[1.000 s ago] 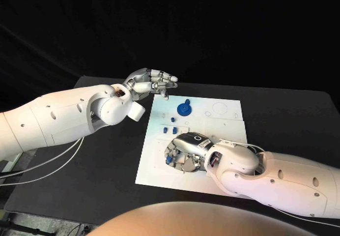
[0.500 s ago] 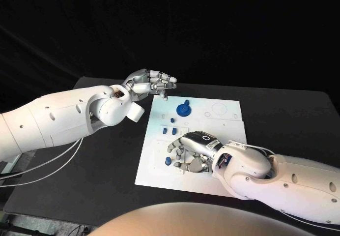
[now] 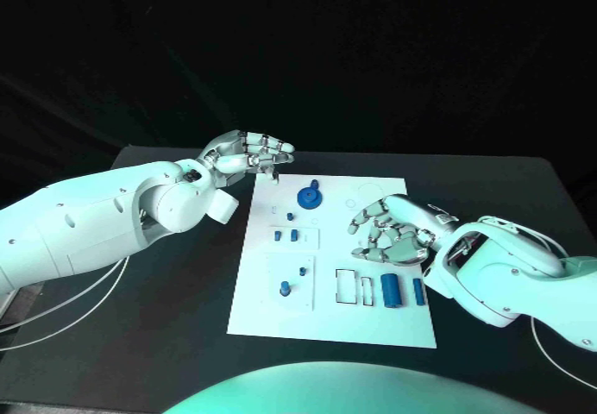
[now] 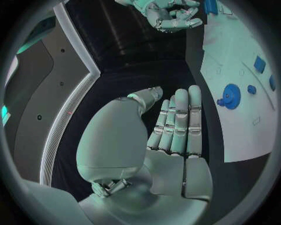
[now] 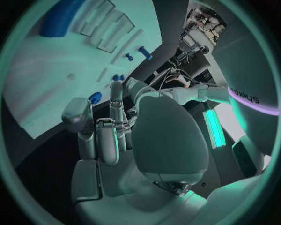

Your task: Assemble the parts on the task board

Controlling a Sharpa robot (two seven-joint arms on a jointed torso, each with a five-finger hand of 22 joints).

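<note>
The white task board (image 3: 373,332) lies in the middle of the black table. On it are a blue gear (image 3: 309,198) at the far end, two small blue pegs (image 3: 285,234), a blue piece (image 3: 289,289) near the left edge, and a blue cylinder (image 3: 392,291) beside a blue bar (image 3: 418,291). My right hand (image 3: 392,233) hovers over the board's right middle, fingers curled, nothing visible in it. My left hand (image 3: 249,153) hangs by the board's far left corner, fingers nearly straight, holding nothing. The left wrist view shows the gear (image 4: 230,96) and the right hand (image 4: 170,11).
Two empty rectangular slots (image 3: 356,288) sit left of the cylinder. Black table (image 3: 162,319) surrounds the board on all sides. My left arm (image 3: 87,224) lies over the table's left part, with cables (image 3: 75,297) under it.
The camera has shifted. My right hand has lifted off the board's near left part and moved to its right middle, uncovering the blue pieces there. The left hand keeps its place.
</note>
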